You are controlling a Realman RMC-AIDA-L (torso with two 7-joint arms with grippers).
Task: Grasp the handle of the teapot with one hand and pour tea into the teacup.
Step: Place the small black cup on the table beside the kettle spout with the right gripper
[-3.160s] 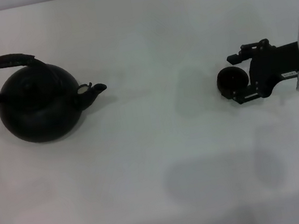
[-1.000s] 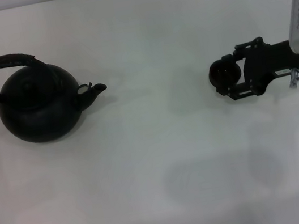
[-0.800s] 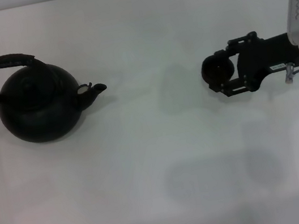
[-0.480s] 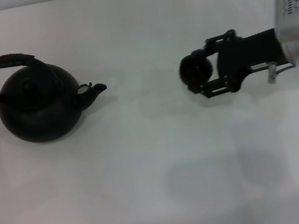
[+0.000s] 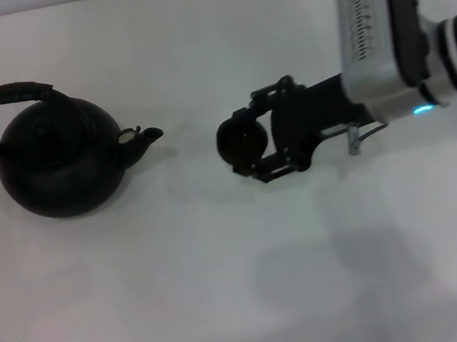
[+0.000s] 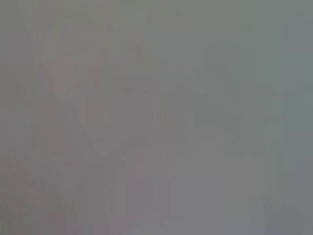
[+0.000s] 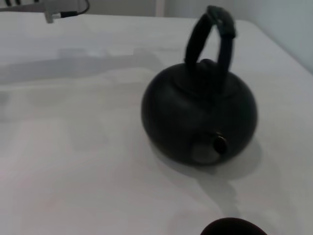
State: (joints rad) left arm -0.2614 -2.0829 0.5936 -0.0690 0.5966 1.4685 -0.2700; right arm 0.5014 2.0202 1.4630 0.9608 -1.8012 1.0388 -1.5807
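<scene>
Right hand [image 5: 248,142]: near the middle of the head view, reaching in from 3 o'clock, its fingers closed around the teacup.
Teacup [image 5: 242,140]: small, round and dark, gripped between those fingers; whether it touches the bench cannot be told. Its rim shows at the edge of the right wrist view [image 7: 234,226].
Teapot [image 5: 57,156]: squat and black, standing upright on the bench at 9 o'clock from the hand, well apart, spout [image 5: 142,137] aimed at the cup.
Handle [image 5: 6,101]: dark wrapped arch (tilted toward the rear) over the lid, untouched.
Bench [image 5: 229,276]: plain white.
Left hand: out of sight.
</scene>
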